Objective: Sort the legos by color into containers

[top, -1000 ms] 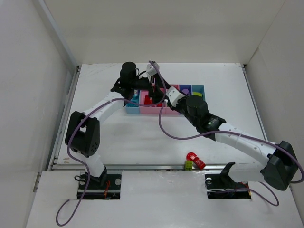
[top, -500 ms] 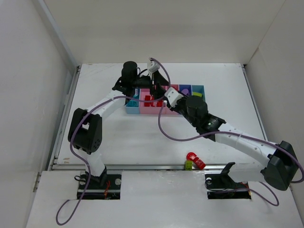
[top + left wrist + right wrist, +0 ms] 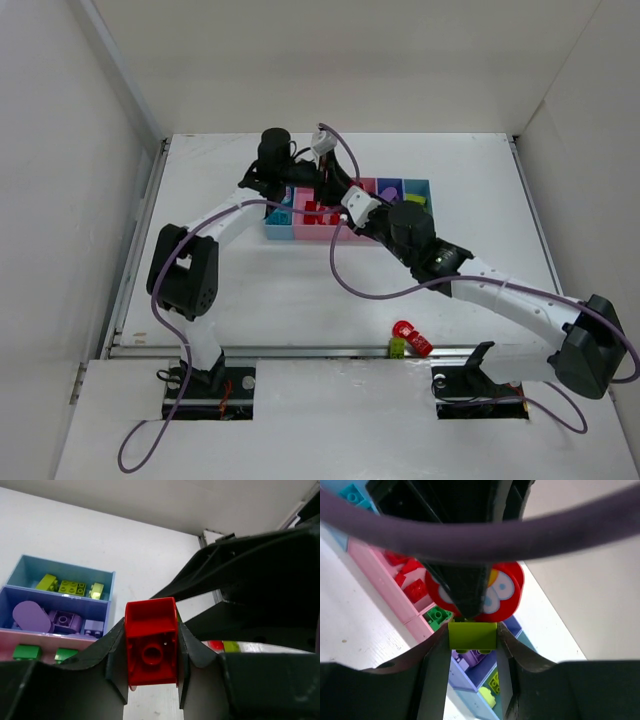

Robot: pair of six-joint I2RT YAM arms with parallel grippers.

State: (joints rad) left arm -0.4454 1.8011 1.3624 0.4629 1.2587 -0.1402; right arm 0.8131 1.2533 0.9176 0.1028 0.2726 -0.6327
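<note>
Red brick (image 3: 151,640) gripped in my left pincer (image 3: 152,650), yellow-green brick (image 3: 472,635) in my right pincer (image 3: 472,645), over the bins (image 3: 310,233); next, I drop each by colour.

You're working in a robotics lab cell: a white table (image 3: 300,300) boxed in by plain white panels (image 3: 330,60), with purple cables (image 3: 470,537) running loose.
</note>
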